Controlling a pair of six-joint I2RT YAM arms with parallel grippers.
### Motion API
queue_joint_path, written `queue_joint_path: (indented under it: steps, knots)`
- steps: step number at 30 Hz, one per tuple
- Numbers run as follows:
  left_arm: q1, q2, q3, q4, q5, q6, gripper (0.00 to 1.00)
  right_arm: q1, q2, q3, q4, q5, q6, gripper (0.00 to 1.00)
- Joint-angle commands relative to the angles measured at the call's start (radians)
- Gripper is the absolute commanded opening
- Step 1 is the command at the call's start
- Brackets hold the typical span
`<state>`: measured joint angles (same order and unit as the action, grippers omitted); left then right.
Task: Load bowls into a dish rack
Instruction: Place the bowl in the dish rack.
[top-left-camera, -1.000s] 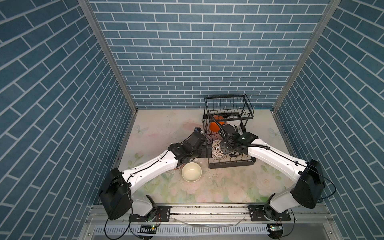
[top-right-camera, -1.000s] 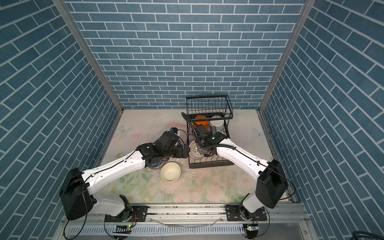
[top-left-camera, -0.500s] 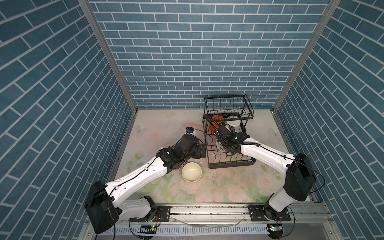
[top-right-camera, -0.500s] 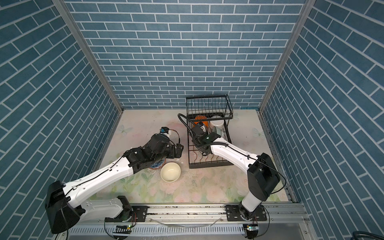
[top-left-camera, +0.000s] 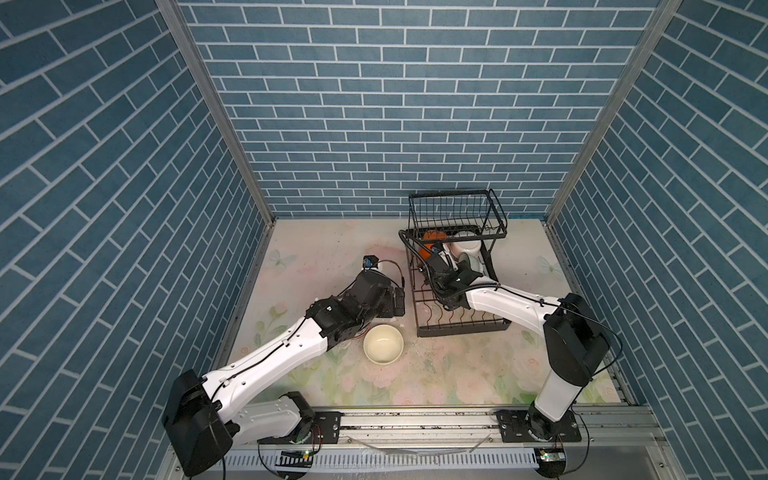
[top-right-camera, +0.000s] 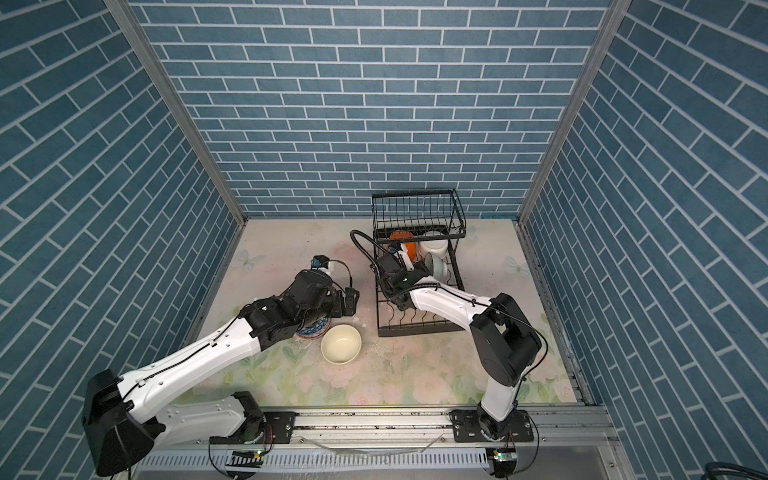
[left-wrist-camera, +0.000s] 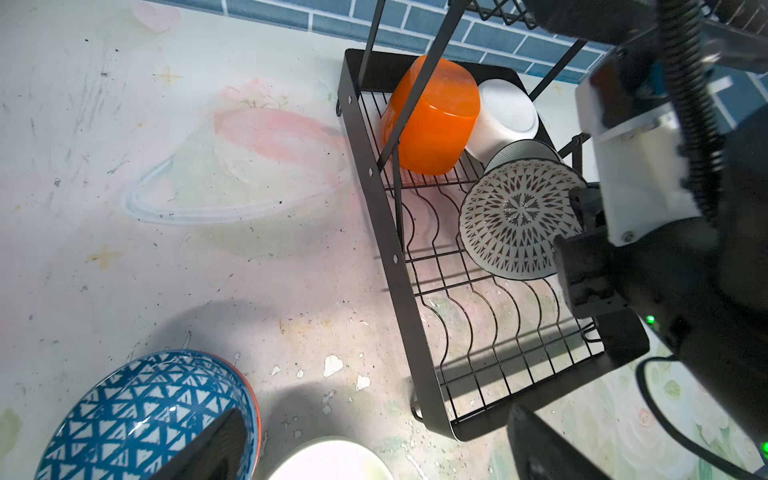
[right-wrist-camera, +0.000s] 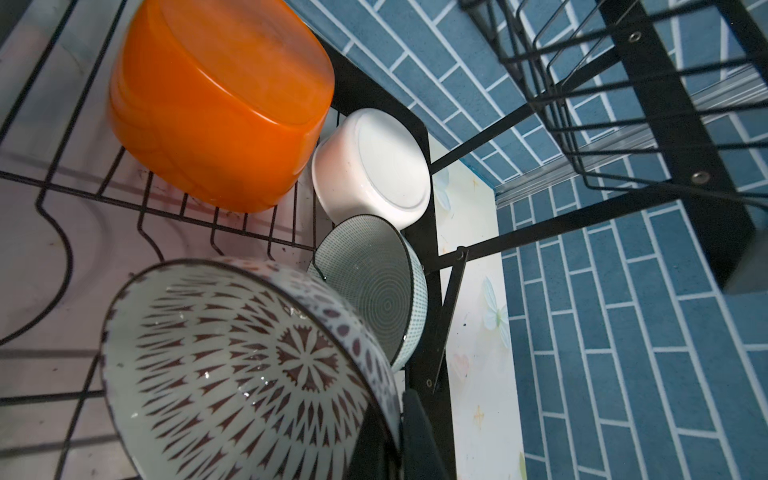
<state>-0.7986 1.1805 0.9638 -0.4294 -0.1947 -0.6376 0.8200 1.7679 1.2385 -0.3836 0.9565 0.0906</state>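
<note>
My right jaws: clamped on the rim of the brown-patterned bowl (right-wrist-camera: 249, 374), held on edge in the dish rack (top-left-camera: 461, 330) lower tray, just beside the mint bowl (right-wrist-camera: 374, 291) | tray's far end: orange bowl (right-wrist-camera: 220, 104), white bowl (right-wrist-camera: 374, 166) | my left jaws: spread wide, empty, above the counter (top-left-camera: 332, 249) by the blue-and-white bowl (left-wrist-camera: 141, 415) and cream bowl (top-left-camera: 383, 344)

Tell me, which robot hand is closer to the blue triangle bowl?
Left. The left gripper hangs open right by the blue bowl. The right gripper is away in the dish rack, gripping the brown patterned bowl.
</note>
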Motion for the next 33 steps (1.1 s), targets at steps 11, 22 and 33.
queue_joint_path:
  steps: [11,22,33]
  knots:
    - [0.018,-0.039,-0.028,-0.035,-0.028,-0.004,1.0,-0.018,0.086,-0.043,0.298,0.167,-0.187,0.0]
    - [0.025,-0.033,-0.025,-0.045,-0.025,-0.002,0.99,-0.053,0.136,-0.057,0.485,0.217,-0.346,0.0]
    - [0.035,-0.041,-0.027,-0.054,-0.025,0.002,1.0,-0.062,0.19,-0.053,0.558,0.235,-0.411,0.0]
